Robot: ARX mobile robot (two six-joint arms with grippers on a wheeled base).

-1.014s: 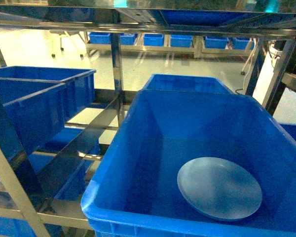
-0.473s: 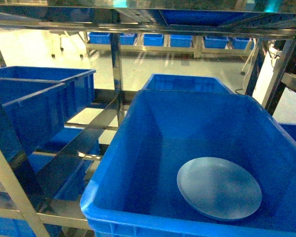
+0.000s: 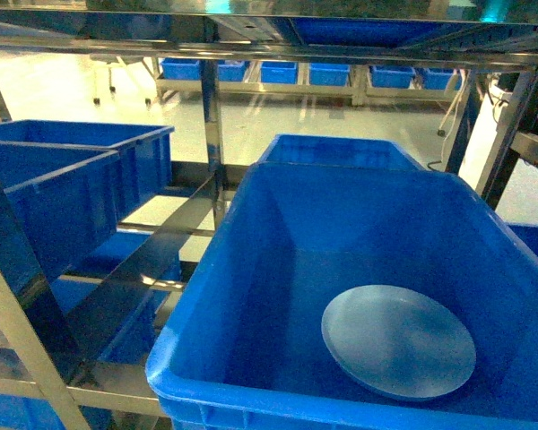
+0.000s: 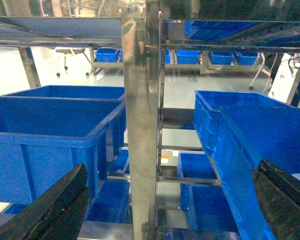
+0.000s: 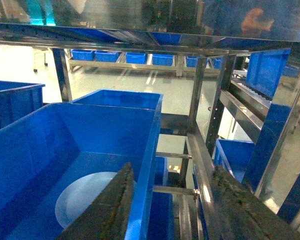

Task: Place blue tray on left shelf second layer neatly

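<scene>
— Where are the grippers?
— Neither shows in the head view. The left gripper (image 4: 165,200) has its dark fingers (image 4: 55,207) spread wide.
— And the right gripper (image 5: 172,210)?
— Also parted, gripping nothing, fingers (image 5: 112,205) pointing forward.

No lettering, label, brand mark or number can be read in any of the three views. The blue crates (image 3: 368,296), the steel rack (image 4: 140,125) and the pale blue tray (image 3: 399,340) show plain, unmarked surfaces, and the distant crates along the back of the hall are too small and blurred to reveal any print.
</scene>
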